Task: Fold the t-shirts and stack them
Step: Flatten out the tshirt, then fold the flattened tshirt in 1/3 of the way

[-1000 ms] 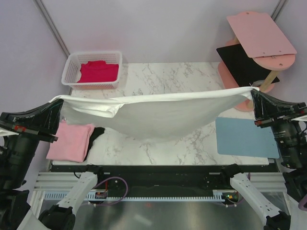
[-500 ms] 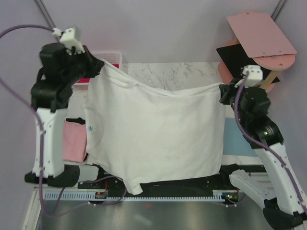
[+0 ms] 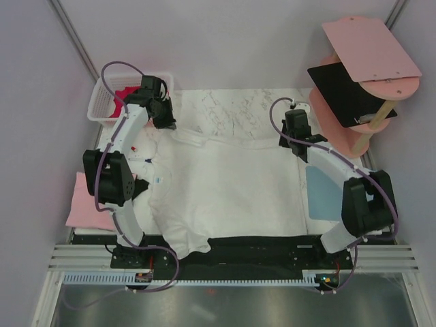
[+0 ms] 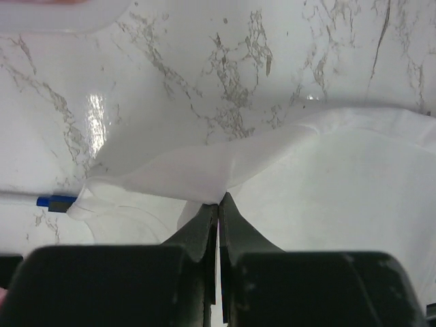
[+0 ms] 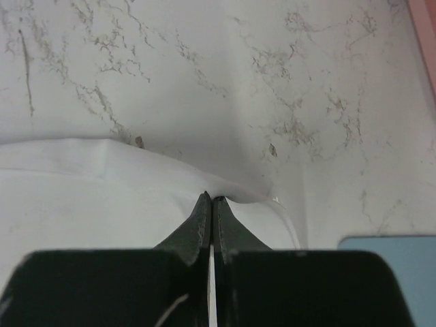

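We see the white shirt [image 3: 231, 184] spread flat at the centre of the marble table [image 3: 238, 102], its hem drooping over the edge at 6 o'clock. The left gripper [image 4: 218, 204] is closed tight, pinching the shirt's soft edge at 11 o'clock. The right gripper [image 5: 211, 199] pinches a raised fold at 1 o'clock the same way. A white mesh basket [image 3: 102, 102] at 10 o'clock holds one red shirt [image 3: 126, 94]. One folded pink shirt [image 3: 85, 208] lies at 8 o'clock, partly hidden by the left arm. One smooth blue mat [image 3: 321, 197] lies at 4 o'clock, crossed by the right arm. One rigid pink shelf [image 3: 371, 44] stands at 2 o'clock with a flat black panel [image 3: 344, 92] on it. We count four shirts.
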You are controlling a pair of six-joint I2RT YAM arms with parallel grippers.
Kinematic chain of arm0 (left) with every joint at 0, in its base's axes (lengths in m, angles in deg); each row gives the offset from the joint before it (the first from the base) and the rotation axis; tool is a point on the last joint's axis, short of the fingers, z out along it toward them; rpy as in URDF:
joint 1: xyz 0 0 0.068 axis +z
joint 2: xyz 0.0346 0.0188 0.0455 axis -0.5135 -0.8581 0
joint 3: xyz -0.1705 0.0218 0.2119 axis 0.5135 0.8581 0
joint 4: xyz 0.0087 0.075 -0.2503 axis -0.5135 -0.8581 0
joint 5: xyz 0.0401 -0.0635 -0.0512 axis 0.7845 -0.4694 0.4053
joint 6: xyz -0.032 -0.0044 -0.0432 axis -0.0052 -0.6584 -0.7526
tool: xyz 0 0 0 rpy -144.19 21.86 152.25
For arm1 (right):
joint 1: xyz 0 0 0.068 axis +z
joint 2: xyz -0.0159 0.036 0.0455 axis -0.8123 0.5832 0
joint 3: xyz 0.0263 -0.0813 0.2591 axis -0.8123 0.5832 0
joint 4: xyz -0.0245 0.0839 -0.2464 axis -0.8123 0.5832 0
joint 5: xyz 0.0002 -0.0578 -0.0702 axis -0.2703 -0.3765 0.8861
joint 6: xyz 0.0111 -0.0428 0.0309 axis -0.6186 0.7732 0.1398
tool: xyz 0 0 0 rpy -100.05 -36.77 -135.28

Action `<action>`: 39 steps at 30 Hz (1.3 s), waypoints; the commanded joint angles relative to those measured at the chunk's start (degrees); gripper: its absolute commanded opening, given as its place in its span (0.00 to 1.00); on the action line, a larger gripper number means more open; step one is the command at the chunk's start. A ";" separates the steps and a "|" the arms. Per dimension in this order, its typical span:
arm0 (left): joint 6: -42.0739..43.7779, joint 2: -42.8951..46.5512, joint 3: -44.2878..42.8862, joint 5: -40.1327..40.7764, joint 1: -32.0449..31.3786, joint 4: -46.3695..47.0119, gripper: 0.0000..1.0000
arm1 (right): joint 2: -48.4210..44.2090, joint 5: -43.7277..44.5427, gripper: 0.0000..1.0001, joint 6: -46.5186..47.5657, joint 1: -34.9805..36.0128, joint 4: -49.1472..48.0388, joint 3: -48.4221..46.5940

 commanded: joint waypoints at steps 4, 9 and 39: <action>0.05 -6.63 -14.05 1.82 0.14 2.58 0.02 | 14.05 -3.39 0.00 -1.65 -3.81 -6.43 -12.67; 0.58 -8.14 -18.02 2.34 0.23 0.29 0.02 | 14.68 -4.63 0.00 -1.13 -5.39 -6.25 -14.78; 3.21 9.80 8.17 7.18 0.23 -7.00 0.02 | 5.27 -6.48 0.00 -0.60 -7.06 10.27 -5.65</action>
